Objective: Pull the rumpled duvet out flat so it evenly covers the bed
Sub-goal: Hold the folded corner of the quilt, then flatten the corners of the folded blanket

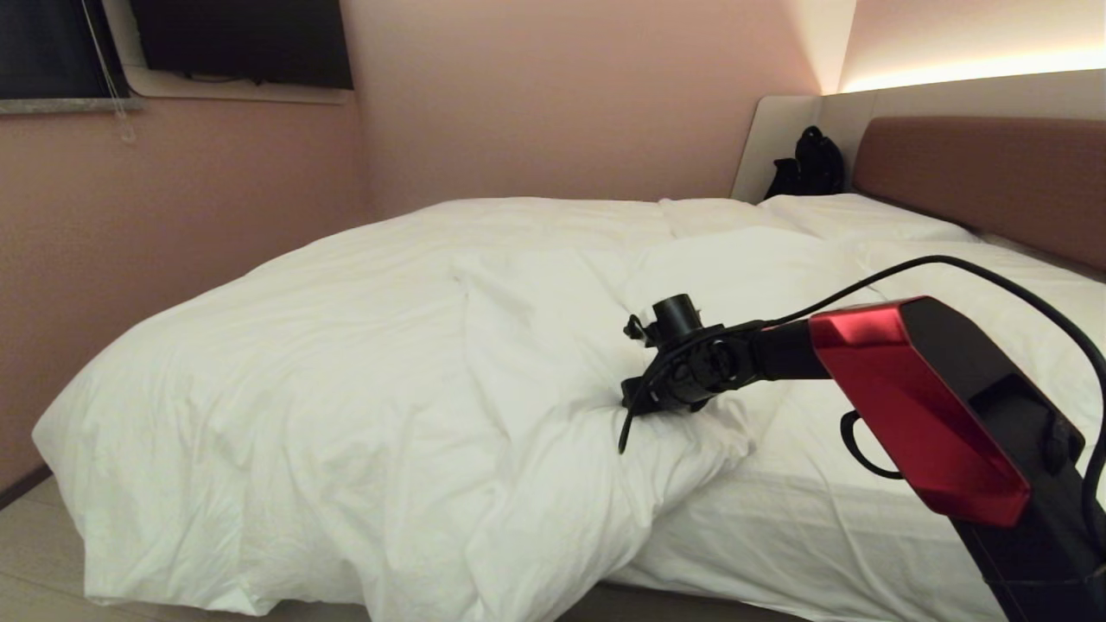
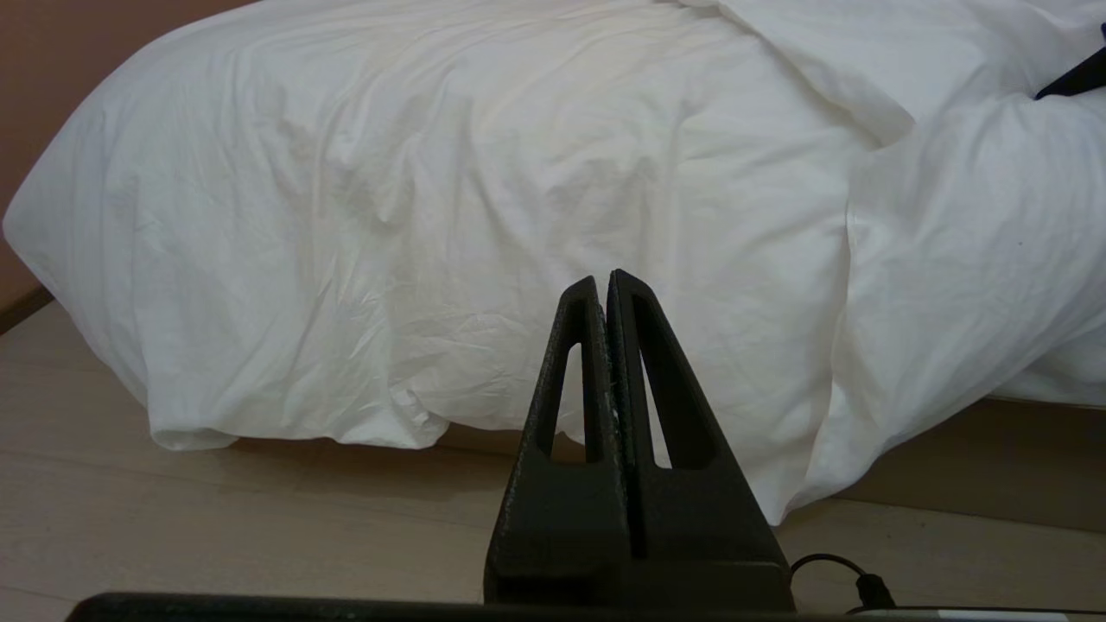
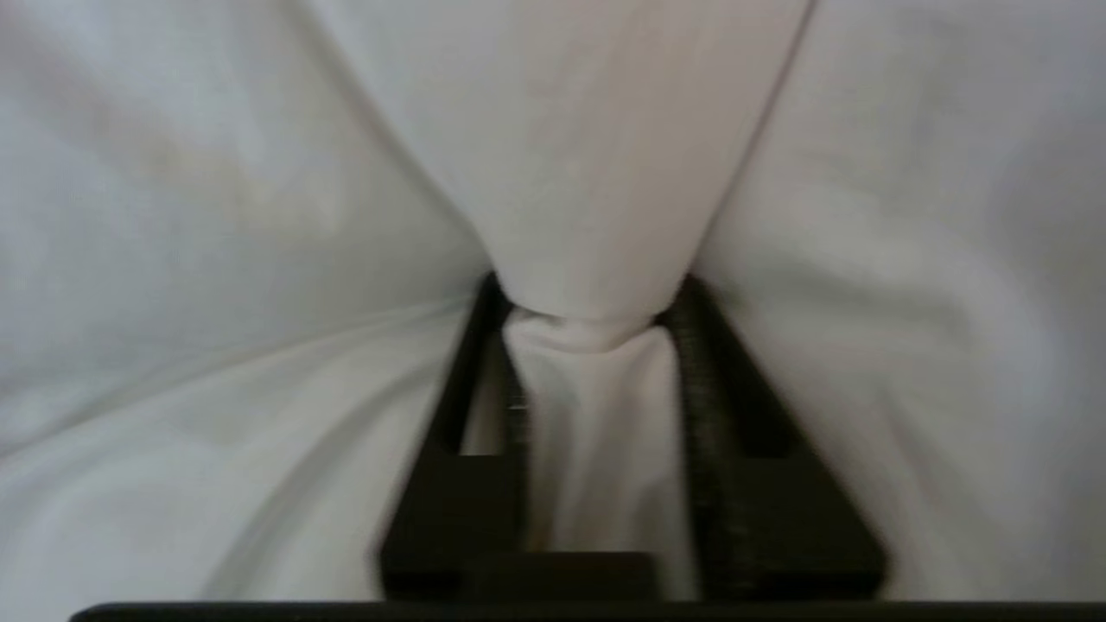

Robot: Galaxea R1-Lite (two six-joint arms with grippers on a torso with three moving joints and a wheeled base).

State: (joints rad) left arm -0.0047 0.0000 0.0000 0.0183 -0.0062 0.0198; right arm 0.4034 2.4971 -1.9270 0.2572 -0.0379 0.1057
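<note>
A black bag (image 1: 810, 162) sits upper right in the head view beside the headboard (image 1: 985, 177), with a dark screen (image 1: 242, 39) upper left. The duvet (image 1: 346, 363) lies puffy and creased, heaped over the bed's (image 1: 829, 518) left and centre, drooping to the floor (image 2: 173, 518). Right gripper (image 3: 592, 333) pinches a fold of duvet. Left gripper (image 2: 605, 289), fingers pressed together and empty, points level toward the side of the bed.

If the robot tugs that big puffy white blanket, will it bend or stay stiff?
The puffy white duvet is probably floppy: a fold bunches between the right gripper jaws. It likely drags rather than slides, draping heavily over the bed's edge.
</note>
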